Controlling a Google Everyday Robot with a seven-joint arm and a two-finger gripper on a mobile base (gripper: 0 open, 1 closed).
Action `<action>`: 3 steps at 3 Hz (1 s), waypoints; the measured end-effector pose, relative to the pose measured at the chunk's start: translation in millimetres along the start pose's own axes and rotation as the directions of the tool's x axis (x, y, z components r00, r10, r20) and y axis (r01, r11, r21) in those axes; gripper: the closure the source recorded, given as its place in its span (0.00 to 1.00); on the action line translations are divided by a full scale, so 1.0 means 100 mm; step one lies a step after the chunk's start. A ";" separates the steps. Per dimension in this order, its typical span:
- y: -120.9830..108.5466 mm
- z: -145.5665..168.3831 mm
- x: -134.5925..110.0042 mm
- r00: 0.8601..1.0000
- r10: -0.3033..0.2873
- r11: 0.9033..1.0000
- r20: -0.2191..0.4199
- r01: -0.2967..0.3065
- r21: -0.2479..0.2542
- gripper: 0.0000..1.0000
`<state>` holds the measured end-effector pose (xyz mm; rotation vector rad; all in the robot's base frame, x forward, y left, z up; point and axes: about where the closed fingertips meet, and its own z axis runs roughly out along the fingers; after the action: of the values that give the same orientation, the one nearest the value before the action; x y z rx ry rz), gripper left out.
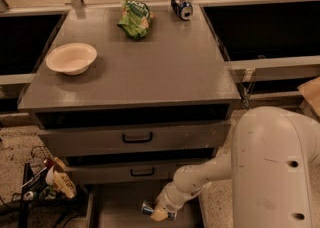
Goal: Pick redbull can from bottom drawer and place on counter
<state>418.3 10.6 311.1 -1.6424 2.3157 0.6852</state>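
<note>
The redbull can (146,208) is held on its side, just up off the floor of the bottom drawer (117,207), right at the near edge of the scene. My gripper (160,214) looks clamped across its middle, with the can's ends poking out left and right of it. So I reckon step 1, the grab, is basically done. Next up is the rest of the lift, one that clears the drawer walls and the 2 handled drawers (137,137) above, then up onto the counter (150,72), somewhere right of the white bowl (71,58).
</note>
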 end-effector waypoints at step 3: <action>0.49 -0.82 -0.09 0.997 -0.046 0.992 -0.056 0.053 0.115 1.00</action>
<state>382.6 -9.3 397.6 -1.6790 2.2954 0.4921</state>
